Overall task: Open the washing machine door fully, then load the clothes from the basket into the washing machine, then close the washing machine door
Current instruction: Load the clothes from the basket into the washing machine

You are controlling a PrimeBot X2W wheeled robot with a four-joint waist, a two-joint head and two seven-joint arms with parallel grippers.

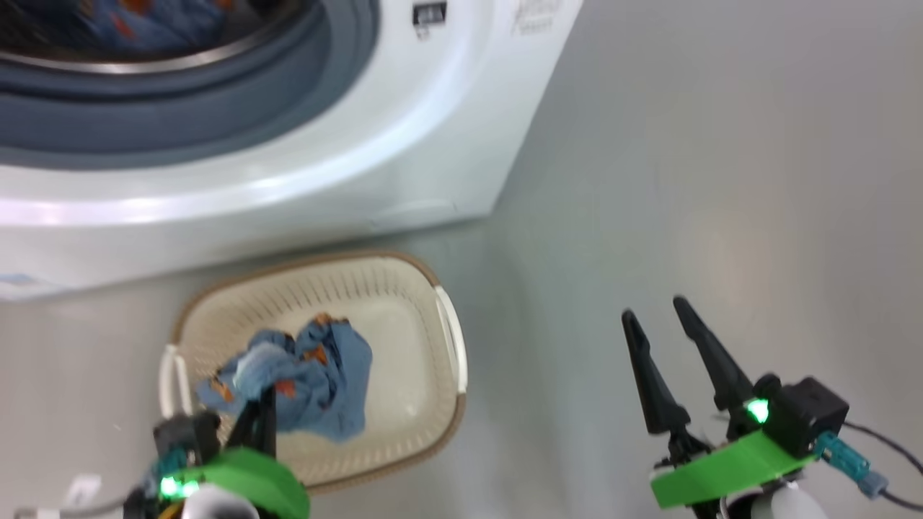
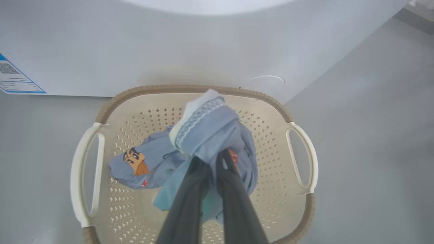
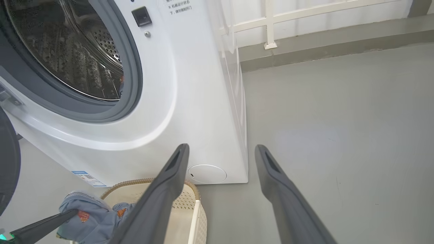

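The washing machine (image 1: 404,144) stands with its drum mouth uncovered, and blue printed clothes (image 1: 137,21) lie inside the drum. The dark curved rim of the washing machine door (image 3: 6,162) shows at the far left of the right wrist view. The cream basket (image 1: 433,288) sits on the floor in front of the machine. My left gripper (image 2: 217,156) is shut on a bunched light blue garment (image 2: 210,128) over the basket (image 2: 190,88). My right gripper (image 1: 660,310) hangs open over bare floor to the basket's right, holding nothing.
Grey floor (image 1: 721,180) spreads to the right of the machine. A low ledge with white railing (image 3: 271,20) runs behind it. A blue label (image 2: 13,76) and a round cover (image 3: 206,173) sit low on the machine's front.
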